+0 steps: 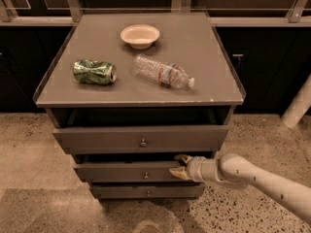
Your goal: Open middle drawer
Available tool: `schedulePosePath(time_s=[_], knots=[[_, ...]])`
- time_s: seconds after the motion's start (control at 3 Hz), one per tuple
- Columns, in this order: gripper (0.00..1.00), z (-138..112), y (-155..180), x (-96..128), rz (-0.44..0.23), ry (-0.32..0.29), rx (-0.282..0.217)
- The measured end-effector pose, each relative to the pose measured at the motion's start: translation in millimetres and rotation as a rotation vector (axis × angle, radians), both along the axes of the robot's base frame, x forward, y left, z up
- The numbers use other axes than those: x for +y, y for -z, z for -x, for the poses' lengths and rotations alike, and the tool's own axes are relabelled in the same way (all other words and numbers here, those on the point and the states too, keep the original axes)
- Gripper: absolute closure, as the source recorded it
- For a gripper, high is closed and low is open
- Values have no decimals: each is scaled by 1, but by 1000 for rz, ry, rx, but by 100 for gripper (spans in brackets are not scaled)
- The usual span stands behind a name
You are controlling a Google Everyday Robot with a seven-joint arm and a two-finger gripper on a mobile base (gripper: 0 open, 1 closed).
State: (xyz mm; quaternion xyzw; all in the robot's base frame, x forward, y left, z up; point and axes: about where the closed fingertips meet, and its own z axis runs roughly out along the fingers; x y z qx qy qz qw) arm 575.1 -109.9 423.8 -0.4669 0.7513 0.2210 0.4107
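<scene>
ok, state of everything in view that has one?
top drawer: pulled part-way out
middle drawer: out slightly, dark gap above its front
bottom drawer: looks shut
pincer: at the right end of the middle drawer's front
can: crushed, on its side
bottle: on its side, cap on
bowl: upright, empty

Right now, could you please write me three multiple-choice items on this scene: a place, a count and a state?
1. Where is the gripper? A. raised above everything; B. at the middle drawer front, right of its knob; C. out of sight.
2. How many things lie on the cabinet top? A. two; B. three; C. five.
3. How is the bottle? A. upright; B. lying on its side; C. hanging off the edge.
Key: 1 B, it is at that front's right part; 2 B, bowl, can, bottle; 3 B, its cap points sideways.
</scene>
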Motion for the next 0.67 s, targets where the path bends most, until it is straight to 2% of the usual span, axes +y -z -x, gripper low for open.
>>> schedulePosePath(time_s=[0.67], knots=[[100,10,2,-1,-2,16,12]])
